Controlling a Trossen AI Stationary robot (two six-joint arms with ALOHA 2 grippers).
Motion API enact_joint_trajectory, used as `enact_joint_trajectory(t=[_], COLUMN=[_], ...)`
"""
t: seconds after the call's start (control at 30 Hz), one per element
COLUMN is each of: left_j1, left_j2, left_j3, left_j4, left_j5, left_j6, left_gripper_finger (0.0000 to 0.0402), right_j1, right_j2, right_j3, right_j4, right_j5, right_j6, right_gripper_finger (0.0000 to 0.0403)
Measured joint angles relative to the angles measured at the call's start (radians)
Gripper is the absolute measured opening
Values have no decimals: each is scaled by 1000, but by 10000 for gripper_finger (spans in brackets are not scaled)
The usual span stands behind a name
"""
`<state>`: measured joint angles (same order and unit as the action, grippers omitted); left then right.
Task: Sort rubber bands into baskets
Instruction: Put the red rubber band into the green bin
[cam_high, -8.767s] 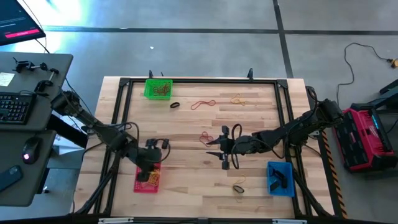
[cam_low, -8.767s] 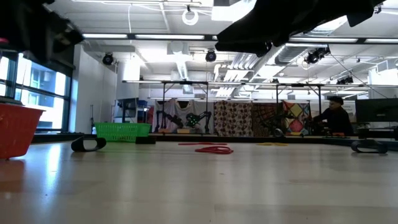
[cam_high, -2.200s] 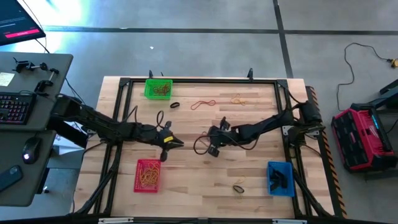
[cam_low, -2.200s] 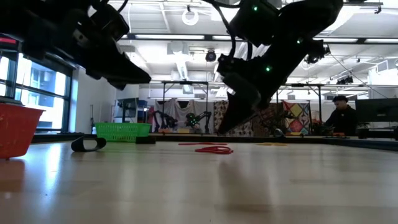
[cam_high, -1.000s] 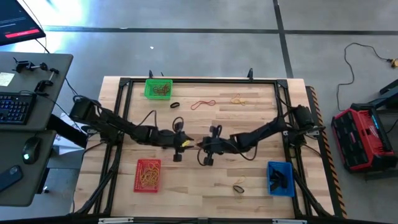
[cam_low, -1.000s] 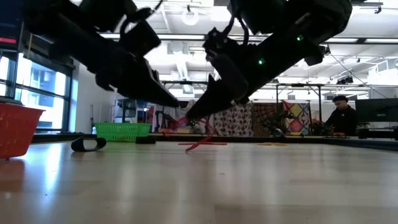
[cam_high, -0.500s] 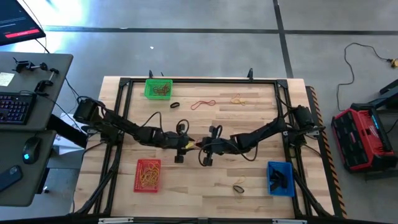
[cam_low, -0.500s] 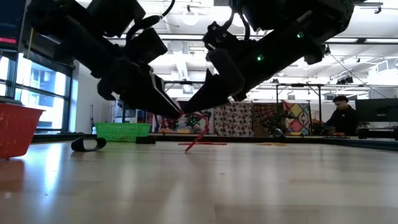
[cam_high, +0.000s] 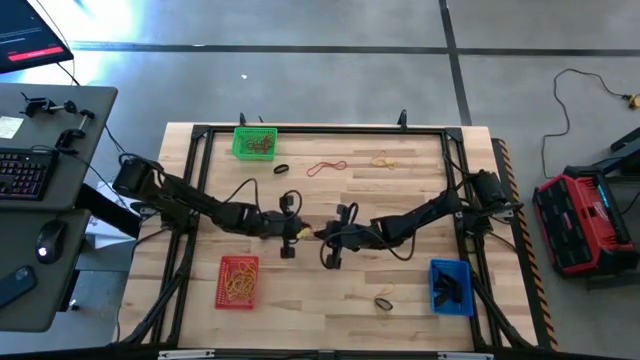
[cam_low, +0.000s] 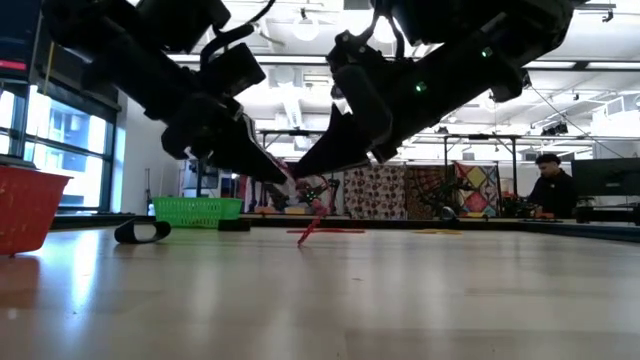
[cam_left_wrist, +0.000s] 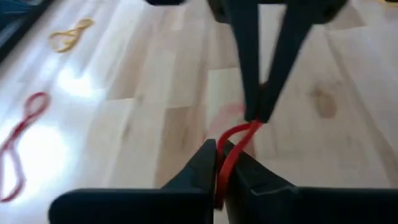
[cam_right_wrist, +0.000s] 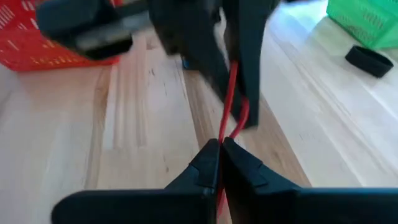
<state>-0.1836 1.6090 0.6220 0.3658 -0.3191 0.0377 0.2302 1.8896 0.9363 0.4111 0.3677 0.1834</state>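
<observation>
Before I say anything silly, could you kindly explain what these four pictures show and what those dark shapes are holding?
Two dark robot arms work at a wooden table. One picture looks straight down, one looks level across the tabletop, and two come from cameras on the wrists. The left gripper and right gripper meet mid-table, both shut on one red rubber band, which hangs slack below them. Around them stand a green basket, a red basket and a blue basket. More loose bands lie on the wood.

Robotics lab, wooden bench (cam_high: 400, 190) in black frame, concrete floor (cam_high: 300, 80), other rigs (cam_low: 300, 190) behind
</observation>
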Motion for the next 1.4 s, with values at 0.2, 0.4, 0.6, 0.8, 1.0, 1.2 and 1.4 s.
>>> enact_joint_trajectory(t=[0.2, 0.4, 0.6, 0.8, 1.0, 1.2, 1.4], left_j1=[31, 124, 288, 501, 707, 879, 974], left_j2=[-98, -253, -413, -483, -461, -416, -301], left_j3=[0, 3, 42, 82, 113, 114, 114], left_j4=[-117, -292, -473, -554, -580, -590, -569], left_j5=[-41, -101, -154, -164, -132, -47, 6], left_j6=[-39, -95, -106, -85, -50, -34, -18], left_gripper_finger=[2, 1, 1, 0, 0, 0, 0], right_j1=[0, 0, 0, 0, 0, 0, -3], right_j2=[0, 0, 0, 0, 0, 0, 0], right_j3=[0, 0, 0, 0, 0, 0, 0], right_j4=[-25, -26, -41, -55, -62, -72, -71], right_j5=[29, 164, 170, 170, 169, 166, 166], right_j6=[18, 18, 18, 17, 18, 18, 17], right_gripper_finger=[65, 143, 186, 188, 188, 188, 188])
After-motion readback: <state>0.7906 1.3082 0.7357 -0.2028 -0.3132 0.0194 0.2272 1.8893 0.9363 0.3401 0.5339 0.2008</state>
